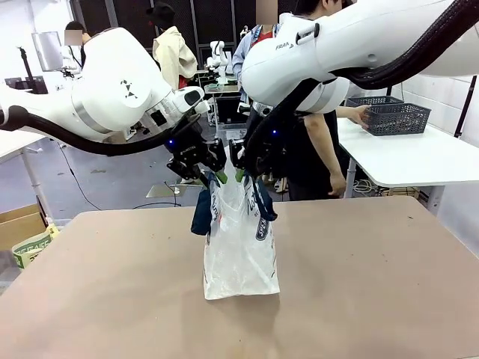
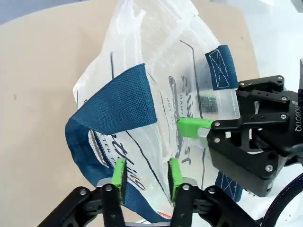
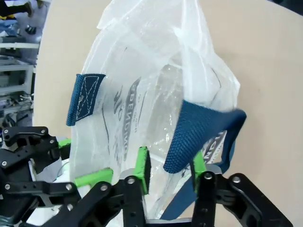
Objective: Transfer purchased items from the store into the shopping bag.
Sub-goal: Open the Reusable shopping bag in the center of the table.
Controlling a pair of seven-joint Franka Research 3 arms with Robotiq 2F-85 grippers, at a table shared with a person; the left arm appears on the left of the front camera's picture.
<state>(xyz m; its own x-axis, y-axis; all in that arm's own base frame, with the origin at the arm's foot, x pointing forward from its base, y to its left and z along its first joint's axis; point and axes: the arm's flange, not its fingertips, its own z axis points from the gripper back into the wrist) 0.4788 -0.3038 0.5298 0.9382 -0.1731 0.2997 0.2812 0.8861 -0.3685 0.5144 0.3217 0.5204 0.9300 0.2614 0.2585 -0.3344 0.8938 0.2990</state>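
On the table (image 1: 374, 284), the shopping bag (image 1: 241, 254) stands upright, mouth up.

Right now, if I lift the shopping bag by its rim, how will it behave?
Probably floppy: the shopping bag is thin, crinkled film. Likely light: nothing shows through the plastic. It may tip, standing tall on a narrow base.

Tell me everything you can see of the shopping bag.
The shopping bag is translucent clear plastic, crinkled, with navy lettering and navy woven strap handles. It stands upright on the tan table, mouth up. The left hand and right hand each straddle its top rim; whether they pinch it is unclear.
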